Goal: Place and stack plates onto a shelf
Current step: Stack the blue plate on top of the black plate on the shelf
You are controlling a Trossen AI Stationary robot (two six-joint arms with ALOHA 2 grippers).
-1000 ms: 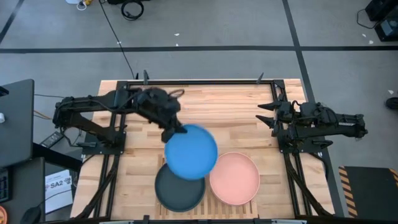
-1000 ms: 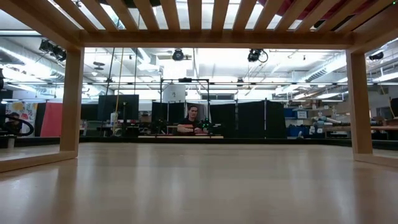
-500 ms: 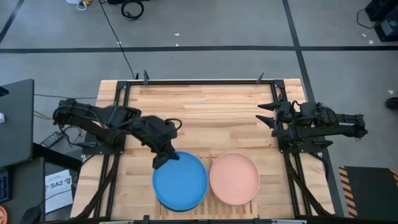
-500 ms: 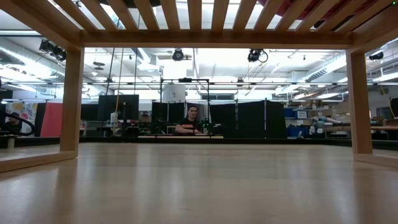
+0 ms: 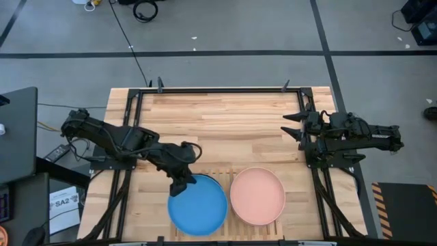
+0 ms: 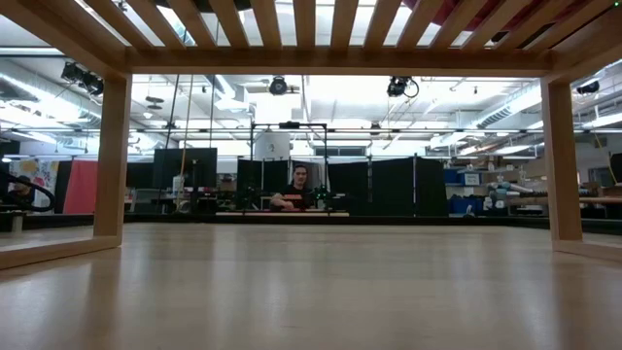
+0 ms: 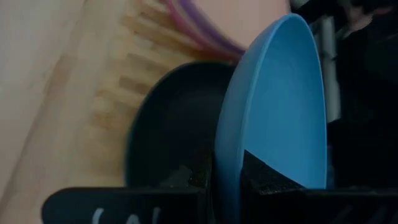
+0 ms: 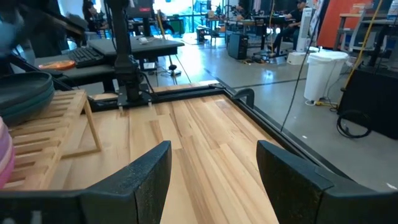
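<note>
A blue plate [image 5: 198,205] lies over the dark grey plate on the left half of the slatted shelf [image 5: 229,176]. The left wrist view shows the blue plate [image 7: 280,106] tilted above the dark grey plate [image 7: 168,137]. A pale pink plate [image 5: 257,196] tops a stack on the shelf's right half. My left gripper [image 5: 182,183] is shut on the blue plate's rim. My right gripper [image 5: 292,127] waits open near the table's right edge, holding nothing [image 8: 214,168]. My left gripper [image 7: 225,173] pinches the blue plate's rim [image 7: 225,155] between its two fingers, one finger [image 7: 194,177] under the plate and the other [image 7: 264,177] on its upper face. It comes slanting down from the table's far left. The plate is tilted over the dark grey plate.
From below, the low view shows the shelf's slats [image 6: 311,19] and legs [image 6: 110,156]. Beyond the table, a person [image 6: 302,191] sits in the room. Bare plank tabletop [image 5: 225,123] stretches across the far half between the arms.
My left gripper has carried the blue plate toward the table's near edge and down. The plate went from beyond the shelf, partly over both stacks, to covering the dark grey plate on the shelf's left half.
</note>
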